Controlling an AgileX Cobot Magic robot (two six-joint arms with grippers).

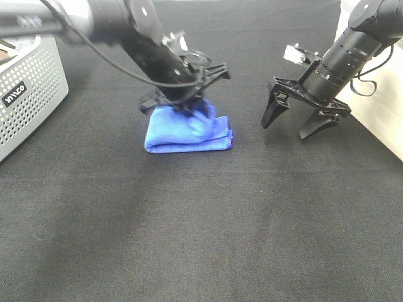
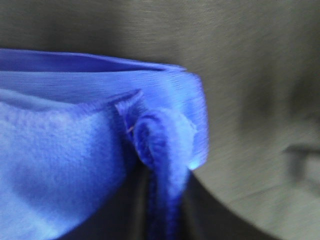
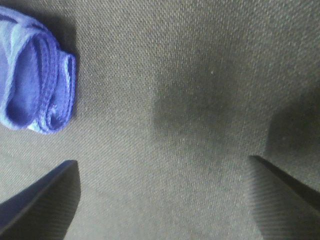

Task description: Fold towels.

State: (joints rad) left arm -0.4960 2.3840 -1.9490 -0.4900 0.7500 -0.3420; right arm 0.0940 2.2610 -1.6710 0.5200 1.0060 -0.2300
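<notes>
On the black table (image 1: 201,251), left of centre, the towel (image 1: 187,135) is found as a compact, thick bundle of several layers, with a rounded fold along the near edge and stacked hems at the end facing the right arm. Folding is judged largely done: no single flat layer is left spread out. The bundle is not tidy, however. A paler flap is rucked up on top near the far edge, and in the left wrist view a corner of the towel (image 2: 165,140) is seen rolled on itself beside the layered hems. What is left is judged to be a release, a flattening of that flap, and perhaps a squaring of the edges. The left gripper (image 1: 189,104) is set directly on the far upper side of the towel, touching it, with its fingertips hidden in the cloth. Whether cloth is pinched or let go cannot be told from either view, as nothing of the jaws is resolved in the blurred wrist picture. The right gripper (image 1: 303,124) is held well apart from the towel, to its right, over bare table, with jaws spread wide and nothing between them. In the right wrist view the towel (image 3: 35,90) is seen beyond the fingers (image 3: 47,197), not between them.
</notes>
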